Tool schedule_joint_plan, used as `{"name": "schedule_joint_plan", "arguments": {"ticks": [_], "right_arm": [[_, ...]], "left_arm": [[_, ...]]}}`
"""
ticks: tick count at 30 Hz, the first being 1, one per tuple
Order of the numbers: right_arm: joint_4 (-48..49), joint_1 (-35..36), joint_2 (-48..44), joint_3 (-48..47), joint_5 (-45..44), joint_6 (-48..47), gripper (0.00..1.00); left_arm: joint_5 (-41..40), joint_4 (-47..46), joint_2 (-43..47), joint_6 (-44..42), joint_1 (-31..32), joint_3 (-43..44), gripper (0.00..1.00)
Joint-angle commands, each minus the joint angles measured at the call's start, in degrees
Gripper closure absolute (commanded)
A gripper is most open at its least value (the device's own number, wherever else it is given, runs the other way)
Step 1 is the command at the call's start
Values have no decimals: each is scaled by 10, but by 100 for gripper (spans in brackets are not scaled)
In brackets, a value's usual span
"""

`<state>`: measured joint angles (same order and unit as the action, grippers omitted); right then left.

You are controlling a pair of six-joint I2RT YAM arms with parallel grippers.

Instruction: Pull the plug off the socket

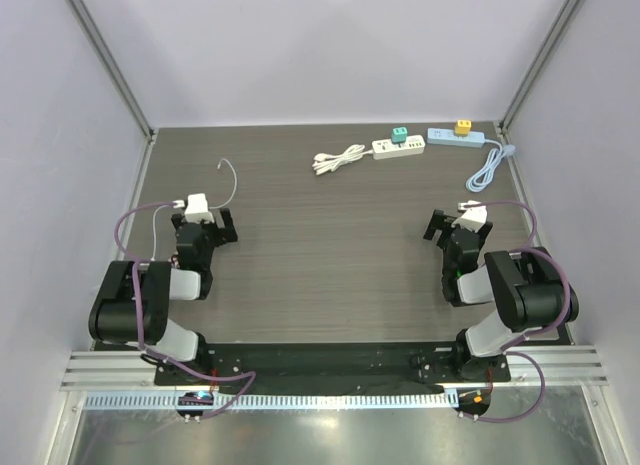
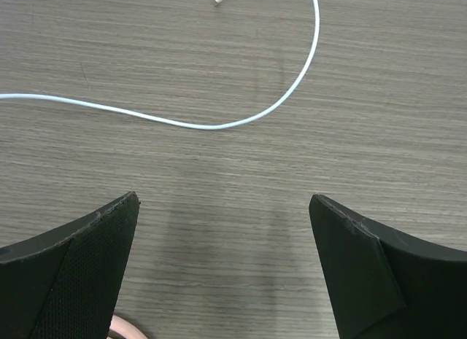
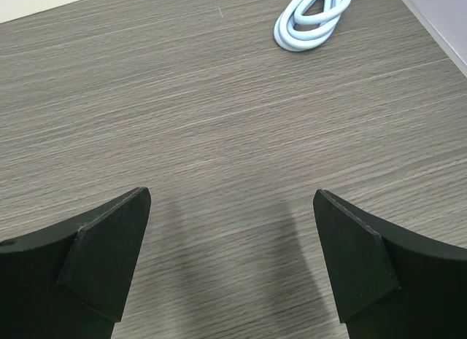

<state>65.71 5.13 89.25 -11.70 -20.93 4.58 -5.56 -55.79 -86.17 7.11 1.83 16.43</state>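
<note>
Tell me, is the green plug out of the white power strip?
No, the green plug sits plugged into the top of the white power strip.

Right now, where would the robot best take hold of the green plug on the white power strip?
Probably the boxy body of the green plug, pinched across opposite sides from straight above. It stands up from the white power strip, which lies flat, so it should pull out upward.
</note>
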Motion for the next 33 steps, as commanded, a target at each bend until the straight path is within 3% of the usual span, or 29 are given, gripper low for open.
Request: {"name": "schedule_joint_plan", "arguments": {"ticks": [1, 5, 10, 16, 17, 20, 22, 25, 26, 27, 30, 31, 33], "right_arm": [[41, -1, -8, -10, -20, -17, 0], [42, 0, -8, -10, -20, -17, 0], [47, 0, -11, -6, 11, -31, 0], [92, 29, -40, 25, -26, -43, 0], [52, 46, -55, 16, -78, -65, 0], [-96, 129, -121, -46, -125, -121, 0], [-144, 176, -156, -76, -176, -126, 0], [-226, 204, -207, -120, -208, -58, 0], [-274, 205, -221, -159, -198, 49, 0], [-384, 205, -231, -178, -185, 99, 0], [-449, 200, -226, -232, -35, 135, 0], [-458, 202, -215, -247, 53, 151, 0], [-465, 211, -170, -283, 105, 233, 0]], "left_arm": [[4, 13, 23, -24, 0, 19, 0], [76, 214, 114, -38, 7, 84, 0], [-18, 357, 200, 93, 8, 161, 0], [-92, 558, 211, 208, 8, 264, 0], [-116, 595, 208, 226, 7, 278, 0], [-136, 688, 200, 274, 7, 328, 0], [-159, 747, 204, 302, 7, 346, 0], [-191, 810, 240, 338, 5, 365, 0], [-192, 822, 252, 338, 5, 366, 0], [-187, 837, 279, 337, 0, 365, 0], [-155, 843, 330, 331, -14, 357, 0], [-146, 846, 341, 331, -16, 357, 0], [-142, 871, 363, 332, -16, 366, 0]]}}
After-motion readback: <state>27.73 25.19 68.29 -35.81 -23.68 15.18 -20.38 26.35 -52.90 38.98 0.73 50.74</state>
